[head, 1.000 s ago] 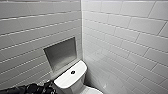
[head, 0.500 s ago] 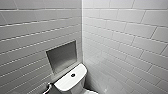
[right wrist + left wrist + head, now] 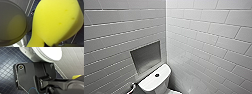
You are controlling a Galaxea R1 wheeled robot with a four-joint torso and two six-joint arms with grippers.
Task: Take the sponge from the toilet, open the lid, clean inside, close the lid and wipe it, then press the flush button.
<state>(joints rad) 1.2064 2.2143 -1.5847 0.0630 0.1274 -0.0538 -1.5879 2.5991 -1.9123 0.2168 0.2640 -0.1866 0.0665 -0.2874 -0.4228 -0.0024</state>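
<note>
Clenching the right gripper [image 3: 42, 43] on the sponge [image 3: 53, 21], just beside the lid [image 3: 12, 22], and risking squeezing the soft block loose, dropping it beside the toilet [image 3: 28, 55], by rubbing slick ceramic hard.

My left wrist plate [image 3: 26, 78] is flat black, rounded corners, pale line along the edge; brass-toned round fitting [image 3: 20, 67] at one corner; black jointed bar [image 3: 56, 83] beside it, ribbed hinge [image 3: 43, 77]; thin blue cable [image 3: 32, 88] loops by the plate; head view catches a pale cable loop [image 3: 132, 87].
</note>
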